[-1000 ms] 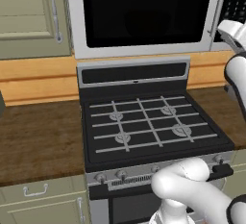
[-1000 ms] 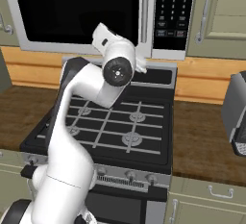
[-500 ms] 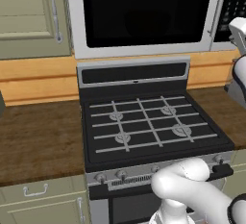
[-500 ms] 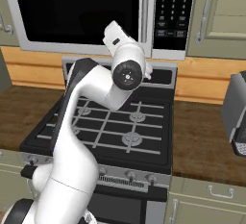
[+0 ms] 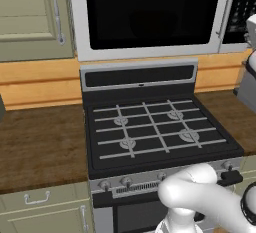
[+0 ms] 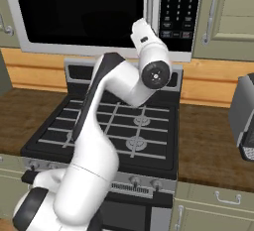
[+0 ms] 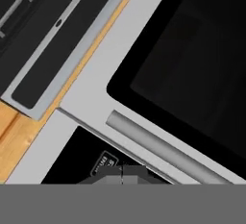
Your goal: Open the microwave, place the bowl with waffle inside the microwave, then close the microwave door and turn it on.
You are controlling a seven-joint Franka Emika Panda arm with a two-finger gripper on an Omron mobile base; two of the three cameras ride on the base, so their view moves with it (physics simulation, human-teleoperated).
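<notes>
Even, flat rendered light, soft shadows, no glare, slightly pixelated.

Glossy white arm (image 6: 106,126) of rounded, tube-like links, thick at the bottom and slimmer higher up. Black band along one edge of the middle link. Round black cap with a small pale centre on the upper joint. Black ring at the lowest joint.

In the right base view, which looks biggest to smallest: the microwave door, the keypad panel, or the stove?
1. Stove.
2. Microwave door, cut off at the frame edge.
3. Keypad panel, clearly the smallest.
</notes>
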